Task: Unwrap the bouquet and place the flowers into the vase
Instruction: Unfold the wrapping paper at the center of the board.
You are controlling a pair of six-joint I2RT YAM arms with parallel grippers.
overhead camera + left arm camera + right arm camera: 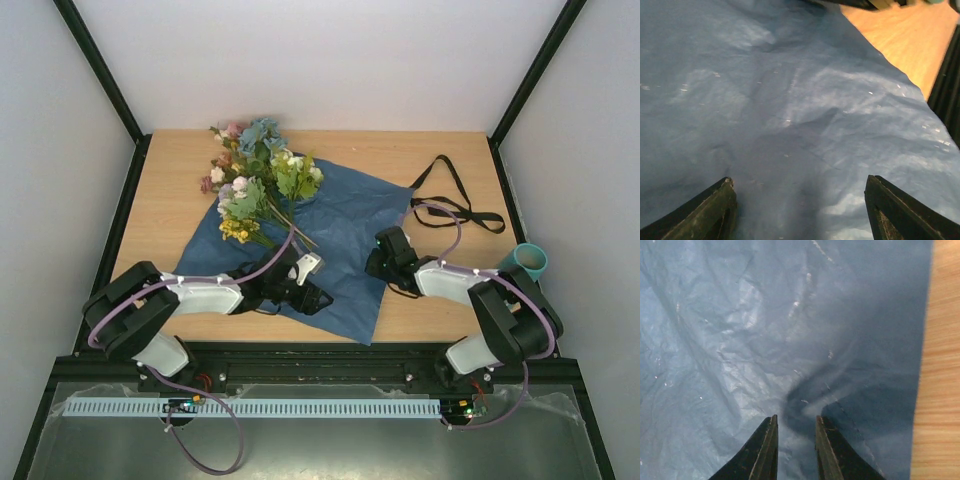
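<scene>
- Two grippers work low over the opened wrapping at the near edge of the table. The left gripper has its fingers spread wide above bare blue paper, with nothing between them.
- Right gripper: fingers parted only narrowly, resting at the right-hand margin of the sheet. A small raised crease sits just ahead of the tips, and nothing appears to be pinched.
- Near the table's right edge, beside the right arm, the teal vase stands upright and well apart from the blooms. No stem shows in it.
- At centre, the blue paper lies unfolded and flat, dark side up, so the unwrapping looks essentially done.
- Toward the far left, the flowers lie in one loose bunch, with their stems on the sheet's far-left corner and their heads spilling past it onto the wood. Neither gripper touches them.
- Farthest back on the right, the black ribbon lies untied on the wood, clear of the bunch.
- What remains, by this view, is the whole second half: gathering the stems, carrying them across the table and standing them in the vase.
</scene>
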